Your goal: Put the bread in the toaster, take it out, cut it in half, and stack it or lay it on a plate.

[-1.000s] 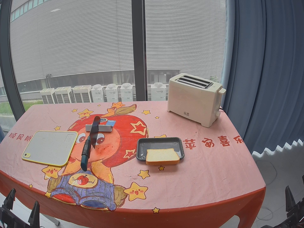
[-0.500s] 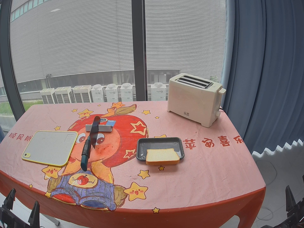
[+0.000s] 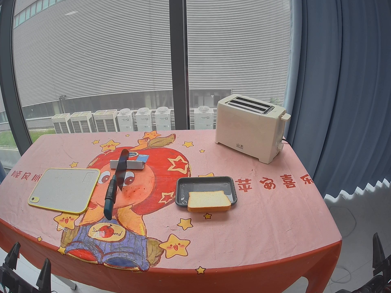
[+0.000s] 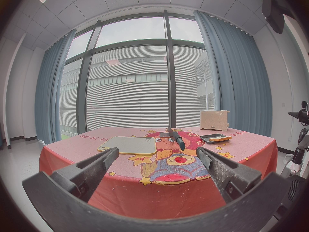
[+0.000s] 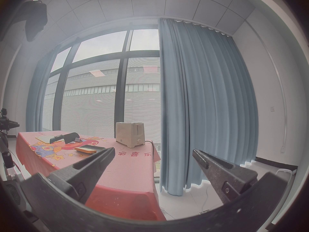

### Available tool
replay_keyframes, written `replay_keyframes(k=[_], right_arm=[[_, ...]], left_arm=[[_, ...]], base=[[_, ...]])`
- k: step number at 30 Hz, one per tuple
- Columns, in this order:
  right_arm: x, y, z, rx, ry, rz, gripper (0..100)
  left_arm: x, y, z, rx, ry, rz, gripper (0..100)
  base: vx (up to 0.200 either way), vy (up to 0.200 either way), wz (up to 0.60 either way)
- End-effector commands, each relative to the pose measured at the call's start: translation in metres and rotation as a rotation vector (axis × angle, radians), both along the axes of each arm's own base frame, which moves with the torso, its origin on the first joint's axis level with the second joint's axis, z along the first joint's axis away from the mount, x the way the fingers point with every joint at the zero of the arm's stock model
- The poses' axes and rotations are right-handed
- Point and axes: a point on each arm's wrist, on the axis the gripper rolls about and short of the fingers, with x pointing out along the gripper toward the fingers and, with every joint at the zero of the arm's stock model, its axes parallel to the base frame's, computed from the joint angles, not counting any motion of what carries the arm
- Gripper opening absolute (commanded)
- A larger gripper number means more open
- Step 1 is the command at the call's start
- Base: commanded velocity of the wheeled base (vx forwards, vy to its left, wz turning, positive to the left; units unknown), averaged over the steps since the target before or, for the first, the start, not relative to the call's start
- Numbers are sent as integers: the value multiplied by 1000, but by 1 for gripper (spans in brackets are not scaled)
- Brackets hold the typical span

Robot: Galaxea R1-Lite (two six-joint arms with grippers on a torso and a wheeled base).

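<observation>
While the left hand (image 4: 157,152) and right hand (image 5: 154,152) hang released and empty off the tabletop (image 3: 264,216), no step looks begun: the bread (image 3: 209,200) lies whole on the plate (image 3: 203,182), toaster (image 3: 249,127) and knife (image 3: 114,184) untouched.

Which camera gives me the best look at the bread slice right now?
The head view: the bread slice is seen whole from above, lying across the near rim of the dark tray. Both wrist views show it far off and nearly edge-on, a thin tan strip low on the table.
</observation>
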Motion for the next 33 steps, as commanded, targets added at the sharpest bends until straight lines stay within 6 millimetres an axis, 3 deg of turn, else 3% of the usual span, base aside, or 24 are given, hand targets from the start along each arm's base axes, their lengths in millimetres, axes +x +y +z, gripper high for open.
replay_keyframes(k=[1,23,33], right_arm=[[0,0,-5,1,3,1,100],[-1,0,0,-29,-38,7,100],[-7,3,19,64,-67,158,100]], left_arm=[[0,0,-5,0,1,1,100],[0,0,-5,0,2,1,100],[0,0,-5,0,1,1,100]], base=[[0,0,0],[0,0,0],[0,0,0]])
